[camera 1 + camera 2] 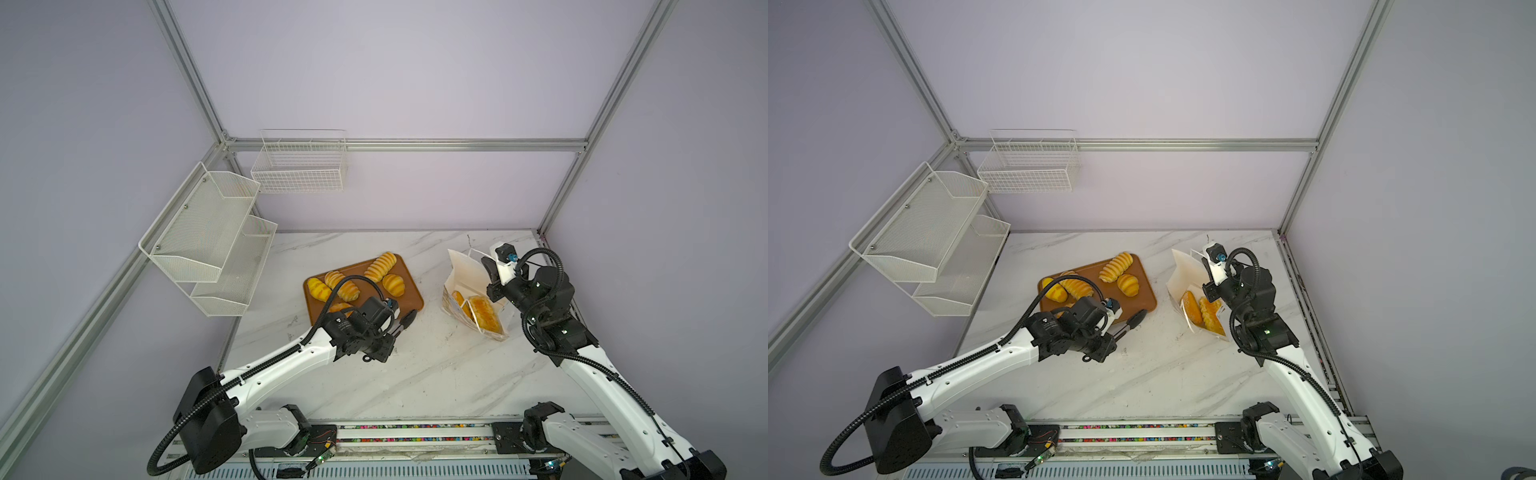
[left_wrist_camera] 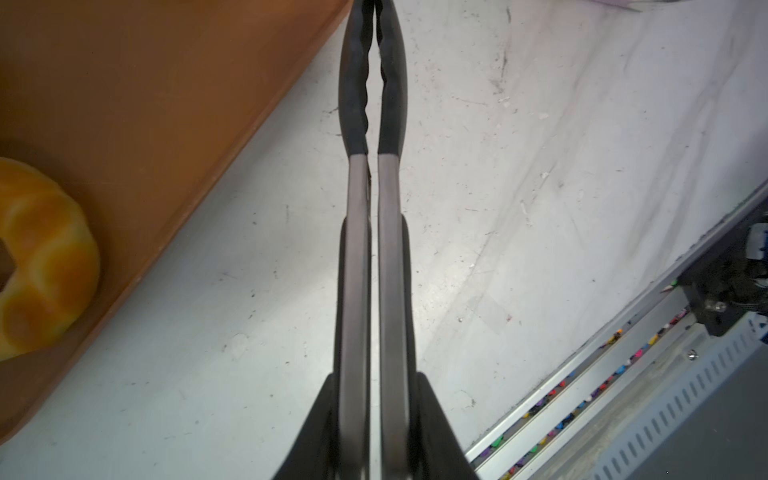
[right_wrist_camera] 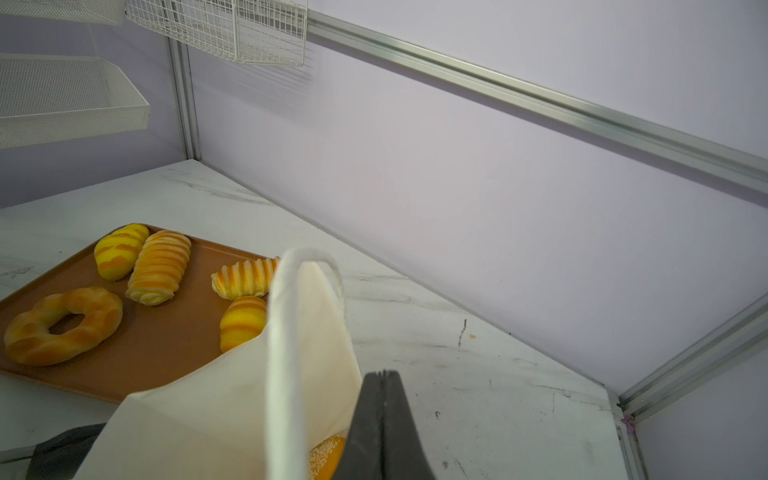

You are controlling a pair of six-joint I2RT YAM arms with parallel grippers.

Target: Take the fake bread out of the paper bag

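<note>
The paper bag (image 1: 465, 270) leans open at the right of the table, white inside, its cord handle (image 3: 286, 332) close to the right wrist camera. Two pieces of fake bread (image 1: 484, 316) lie in it; a speckled one (image 3: 328, 453) shows beside my right gripper (image 3: 384, 382). That gripper (image 1: 490, 270) is shut at the bag's right rim, with the paper wall running into its fingers. Several more fake breads, among them a ring doughnut (image 3: 62, 328) and a ridged loaf (image 1: 380, 267), lie on the brown tray (image 1: 411, 299). My left gripper (image 1: 395, 328) is shut on black-tipped tongs (image 2: 374, 83), whose tips are together and empty beside the tray's near corner.
A white wire basket (image 1: 299, 166) hangs on the back wall and a two-tier mesh shelf (image 1: 208, 241) on the left wall. Aluminium frame posts stand at the table's back corners. The arms' mounting rail (image 1: 415, 432) runs along the front edge.
</note>
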